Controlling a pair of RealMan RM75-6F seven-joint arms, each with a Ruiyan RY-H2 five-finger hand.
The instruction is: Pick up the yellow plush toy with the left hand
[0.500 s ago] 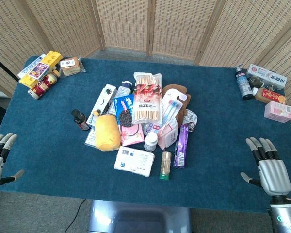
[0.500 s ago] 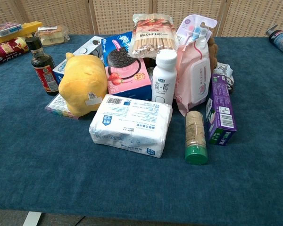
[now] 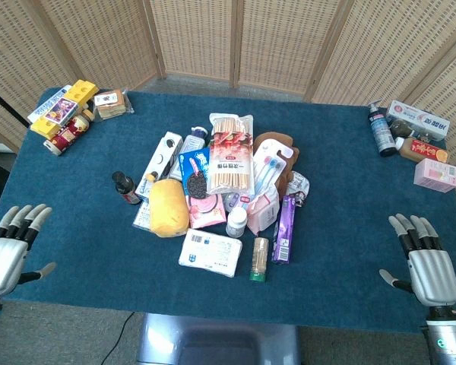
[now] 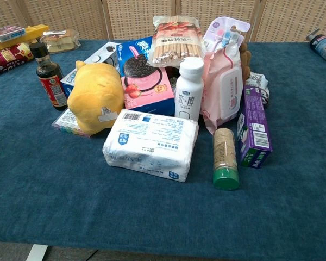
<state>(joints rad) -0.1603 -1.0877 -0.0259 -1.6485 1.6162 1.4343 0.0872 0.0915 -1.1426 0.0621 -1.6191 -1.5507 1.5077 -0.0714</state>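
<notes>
Left hand moved inward, fingers spread w/ nothing held; yellow plush toy rounded, white tag.

Both views are evenly and brightly lit, with soft light and only faint, short shadows beneath the piled goods. The blue tablecloth shows no glare, though the white packet carries a mild sheen. Focus is sharp throughout; the head view bends slightly at its corners.

Fuzzy yellow plush toy on matt blue cloth.
</notes>
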